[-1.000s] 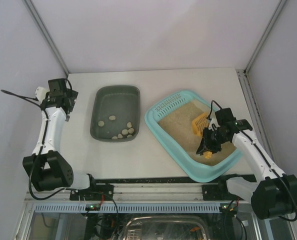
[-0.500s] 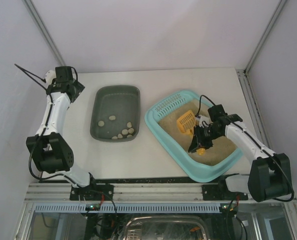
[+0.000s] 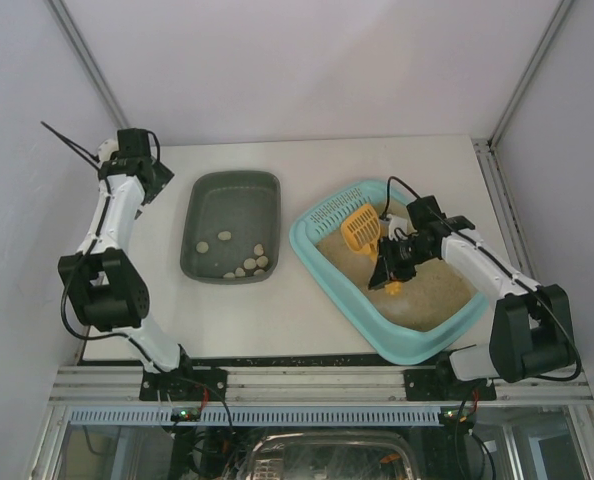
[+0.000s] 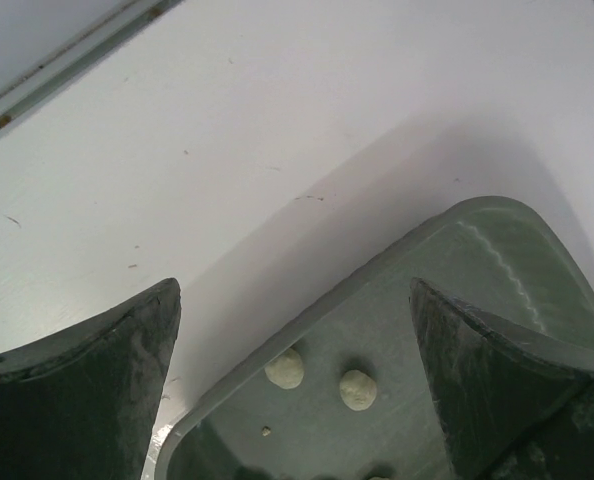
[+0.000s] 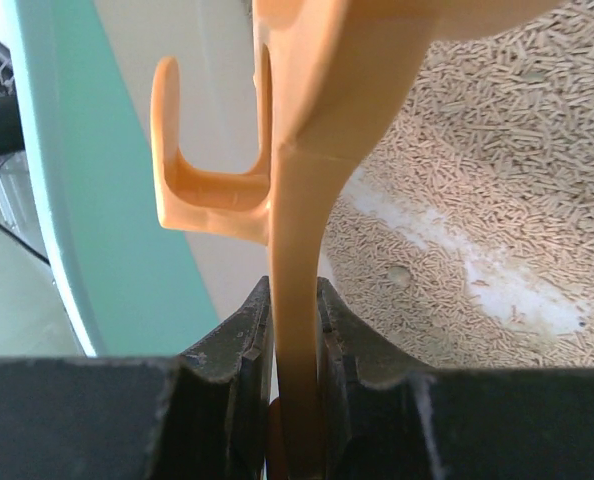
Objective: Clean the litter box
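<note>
I log a white table (image 3: 377, 160). On its right half sits the teal litter box (image 3: 335, 208), angled and filled with sandy litter, and left of it, apart, is a dark grey tub (image 3: 232, 215). My right gripper (image 5: 295, 330) is inside the box, clamped on the handle of a yellow slotted scoop (image 3: 360, 228). My left gripper (image 4: 293, 330) hangs near the tub's far corner with fingers spread wide and nothing between them, and pale lumps (image 3: 247, 262) lie in the tub.

scoop (image 5: 299, 250) head cropped at top, tub (image 4: 397, 270) cut by frame
</note>
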Available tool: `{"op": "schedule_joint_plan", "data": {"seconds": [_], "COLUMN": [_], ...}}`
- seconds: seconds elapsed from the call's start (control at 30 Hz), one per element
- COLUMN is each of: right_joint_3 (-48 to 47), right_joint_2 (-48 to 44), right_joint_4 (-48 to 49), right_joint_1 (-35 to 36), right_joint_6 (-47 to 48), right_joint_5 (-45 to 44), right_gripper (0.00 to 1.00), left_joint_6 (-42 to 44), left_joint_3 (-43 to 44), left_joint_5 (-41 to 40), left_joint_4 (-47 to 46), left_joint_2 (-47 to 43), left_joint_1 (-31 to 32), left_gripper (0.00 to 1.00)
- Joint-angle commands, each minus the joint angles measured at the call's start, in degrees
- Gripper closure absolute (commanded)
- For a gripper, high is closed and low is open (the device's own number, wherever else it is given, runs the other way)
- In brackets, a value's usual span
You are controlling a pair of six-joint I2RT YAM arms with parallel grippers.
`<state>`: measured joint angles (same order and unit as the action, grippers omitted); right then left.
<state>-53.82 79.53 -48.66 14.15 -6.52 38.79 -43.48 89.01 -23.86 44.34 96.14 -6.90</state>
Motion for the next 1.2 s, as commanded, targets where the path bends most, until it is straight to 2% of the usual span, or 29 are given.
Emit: {"op": "schedule_joint_plan", "data": {"seconds": [0.0, 0.17, 0.4, 0.47, 0.5, 0.57, 0.6, 0.67, 0.83, 0.9, 1.1, 1.17], "right_joint_3": [0.13, 1.79, 2.57, 1.89, 1.29, -0.18, -0.94, -2.43, -7.83, -11.09, -21.8, -23.98], "right_joint_2": [-1.73, -4.01, -2.66, -2.41, -2.32, -2.23, -2.08, -2.0, -2.4, -1.89, 0.42, 1.06], "right_joint_4": [3.46, 2.97, 4.59, 3.65, 3.0, 1.71, 0.99, -0.4, -3.17, -4.69, -11.9, -13.44], "right_joint_1": [-1.71, -3.21, -2.77, -2.78, -2.74, -2.64, -2.52, -1.95, -0.16, -1.57, -0.32, 0.44], "right_joint_6": [-0.06, -1.85, -3.56, -4.08, -4.06, -4.25, -4.36, -4.54, -8.49, -9.18, -16.68, -16.32], "right_joint_5": [-2.1, -0.77, 0.66, -1.3, -2.22, -4.64, -6.11, -9.91, -25.78, -25.98, -36.91, -39.28], "right_gripper": [1.0, 1.0, 1.0, 0.83, 0.69, 0.28, 0.15, 0.01, 0.0, 0.0, 0.0, 0.0], "left_joint_6": [-1.79, 1.8, 3.11, 2.99, 2.86, 2.78, 2.65, 1.9, 1.23, 1.53, 1.46, 0.59], "left_joint_3": [4.97, 19.58, 29.75, 32.61, 33.86, 35.73, 36.13, 36.25, 37.02, 35.19, 14.59, 8.97], "left_joint_5": [0.44, -0.86, -0.73, -0.01, 0.41, 0.91, 0.86, 0.7, 4.47, 4.79, 3.82, 2.98], "left_joint_4": [-0.4, 7.7, 13.25, 14.15, 14.51, 14.67, 14.61, 13.97, 11.24, 8.4, -9.55, -14.34], "left_joint_2": [3.26, 9.88, 16.52, 18.76, 19.5, 20.48, 20.64, 20.56, 20.21, 18.89, 9.27, 7.18], "left_joint_1": [1.72, 3.71, 4.89, 5.32, 5.47, 5.66, 5.72, 5.74, 6.54, 6.65, 6.63, 6.68], "left_gripper": [0.0, 0.0, 0.0, 0.0, 0.0, 0.0, 0.0, 0.0, 0.0, 0.0, 0.0, 0.0]}}
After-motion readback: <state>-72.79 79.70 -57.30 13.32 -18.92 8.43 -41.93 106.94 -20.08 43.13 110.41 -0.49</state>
